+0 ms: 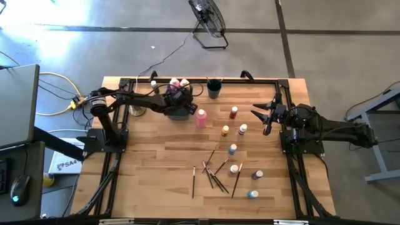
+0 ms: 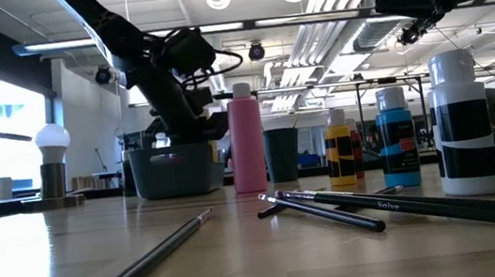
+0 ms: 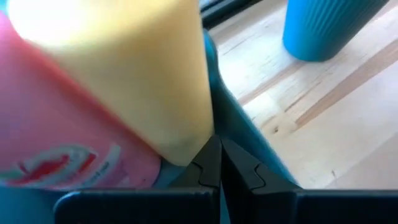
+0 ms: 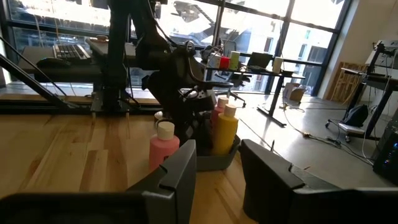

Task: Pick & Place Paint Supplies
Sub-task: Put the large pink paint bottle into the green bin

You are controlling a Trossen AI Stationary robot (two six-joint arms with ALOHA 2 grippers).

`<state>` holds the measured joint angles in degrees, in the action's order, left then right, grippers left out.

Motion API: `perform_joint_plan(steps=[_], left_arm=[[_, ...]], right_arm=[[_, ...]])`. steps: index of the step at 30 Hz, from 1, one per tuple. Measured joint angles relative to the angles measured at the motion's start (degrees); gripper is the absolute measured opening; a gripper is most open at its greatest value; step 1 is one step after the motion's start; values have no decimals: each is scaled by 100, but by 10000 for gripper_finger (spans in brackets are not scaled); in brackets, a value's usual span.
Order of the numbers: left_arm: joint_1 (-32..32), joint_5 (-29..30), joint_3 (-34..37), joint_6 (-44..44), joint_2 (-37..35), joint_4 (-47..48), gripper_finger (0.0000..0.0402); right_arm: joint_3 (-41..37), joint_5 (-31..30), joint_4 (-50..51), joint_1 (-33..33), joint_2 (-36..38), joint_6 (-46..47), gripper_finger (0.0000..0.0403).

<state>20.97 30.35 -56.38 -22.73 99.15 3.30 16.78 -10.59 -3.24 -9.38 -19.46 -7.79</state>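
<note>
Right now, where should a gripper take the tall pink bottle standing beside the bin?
Probably around the pink bottle's straight body below the cap, coming level from the open table side away from the dark bin. It stands upright and apart.

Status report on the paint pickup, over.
Left pincer shut, empty, over grey bin. Right pincer open, waiting. Pink bottle stands beside bin.

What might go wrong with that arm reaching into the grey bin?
The left gripper sits shut inside the bin, tight against the yellow bottle and a pink one there; pulling out carelessly may tip them. The pink bottle standing just beside the bin might get knocked over as well.
</note>
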Motion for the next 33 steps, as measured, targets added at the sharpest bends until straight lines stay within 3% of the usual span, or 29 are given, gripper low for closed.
perform_joint_plan(steps=[7, 17, 22, 28, 33], left_arm=[[-209, 251, -223, 153, -366, 585, 0], [-923, 1433, -945, -434, -968, 3704, 0], [-1097, 1370, -1049, -496, -1348, 4867, 0], [-1088, 1139, -894, -1347, -1737, 6015, 0], [-1086, 856, -331, -1540, -1773, 5808, 0]], right_arm=[[0, 0, 4, 2, 0, 0, 121], [0, 0, 6, 0, 1, 0, 121], [0, 3, 6, 2, 0, 29, 121], [0, 2, 4, 2, 2, 56, 121], [0, 2, 4, 2, 2, 66, 121]])
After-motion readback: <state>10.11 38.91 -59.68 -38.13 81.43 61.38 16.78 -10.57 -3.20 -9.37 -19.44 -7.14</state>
